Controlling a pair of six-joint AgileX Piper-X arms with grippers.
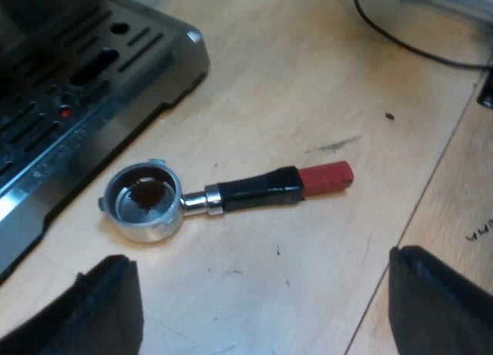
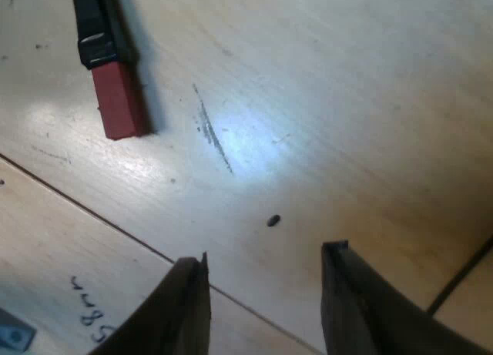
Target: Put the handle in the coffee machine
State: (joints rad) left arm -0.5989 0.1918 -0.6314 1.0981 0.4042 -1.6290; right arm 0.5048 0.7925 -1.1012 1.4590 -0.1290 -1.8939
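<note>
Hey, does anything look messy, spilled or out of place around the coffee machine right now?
Yes. The metal holder lies loose on the table beside the espresso machine, not locked in, with dark coffee residue in its basket. A dark smear and a speck mark the wood near its red end.

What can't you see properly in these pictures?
Left wrist view: the edge cuts off the espresso machine above its drip tray.
Left wrist view: dark stuff inside the holder, too small to name.
Right wrist view: the edge cuts off the holder partway along its handle.
Right wrist view: writing on the table, too small to read.
</note>
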